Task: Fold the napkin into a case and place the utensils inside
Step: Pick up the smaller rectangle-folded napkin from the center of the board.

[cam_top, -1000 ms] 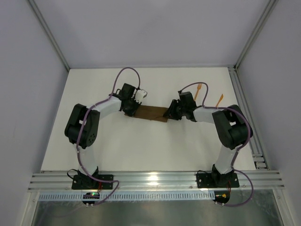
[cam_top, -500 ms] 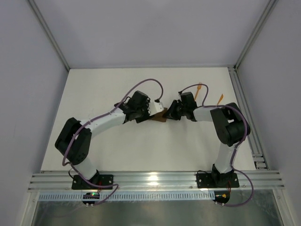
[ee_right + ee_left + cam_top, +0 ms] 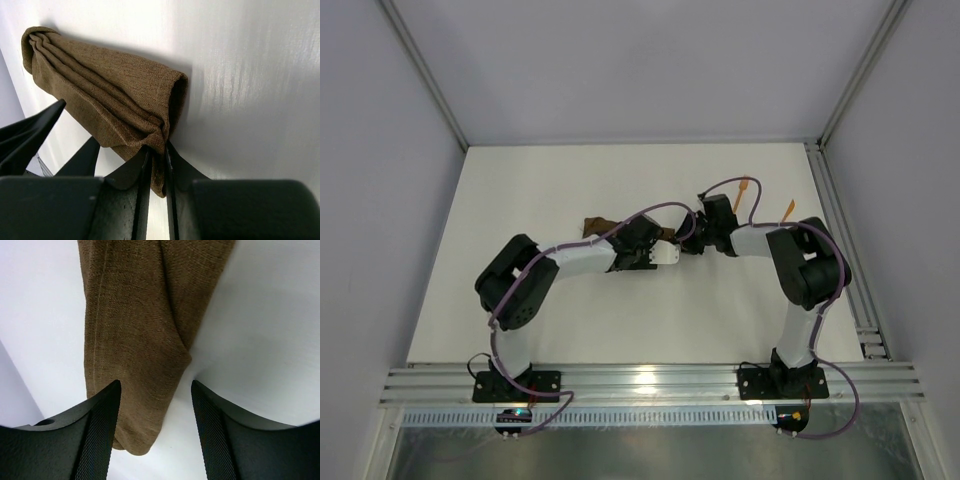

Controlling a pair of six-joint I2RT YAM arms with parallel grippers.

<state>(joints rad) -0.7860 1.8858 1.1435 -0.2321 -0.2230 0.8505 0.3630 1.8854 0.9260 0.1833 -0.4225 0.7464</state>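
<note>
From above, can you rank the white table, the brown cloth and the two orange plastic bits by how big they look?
1. table, by far the largest
2. napkin, though the left arm hides its middle
3. fork and pointed piece: both small and thin, too alike to rank

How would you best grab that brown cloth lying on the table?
Pinch the napkin across its narrow width, coming down from above. It lies flat on the table as a long bunched strip, so fingers fit on either side of it, as the open left end effector shows. The right end effector pinches one end.
</note>
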